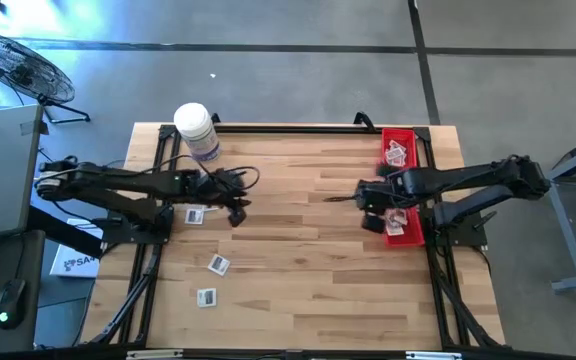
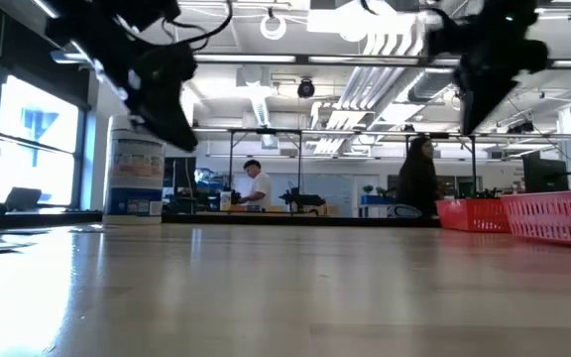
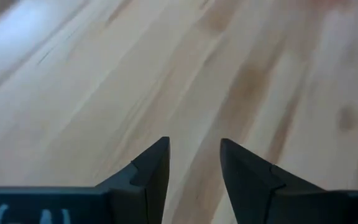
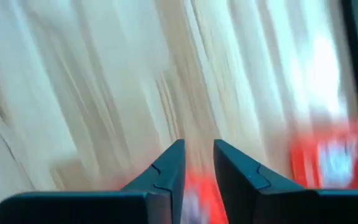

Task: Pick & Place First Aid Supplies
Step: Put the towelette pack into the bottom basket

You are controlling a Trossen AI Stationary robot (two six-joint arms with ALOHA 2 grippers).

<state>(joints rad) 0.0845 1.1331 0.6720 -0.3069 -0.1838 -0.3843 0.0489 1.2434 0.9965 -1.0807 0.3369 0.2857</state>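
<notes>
Three small white square packets lie flat on the wooden table on its left half: one (image 1: 196, 214) beside my left gripper, and two (image 1: 218, 264) (image 1: 206, 296) nearer the near edge. More packets (image 1: 396, 152) lie in the two red bins (image 1: 414, 135) at the table's right side. My left gripper (image 1: 236, 214) (image 3: 194, 146) hangs open above bare wood, just right of the first packet, with nothing between its fingers. My right gripper (image 1: 370, 208) (image 4: 197, 146) hovers at the bins' left walls, its fingers a narrow gap apart and holding nothing.
A big white jar with a bluish label (image 1: 196, 130) (image 2: 135, 174) stands near the far left corner. A black frame runs along the table's edges. Two red bins (image 2: 523, 213), one behind the other, take up the right side. Bare wood lies between the two arms. People stand in the room beyond.
</notes>
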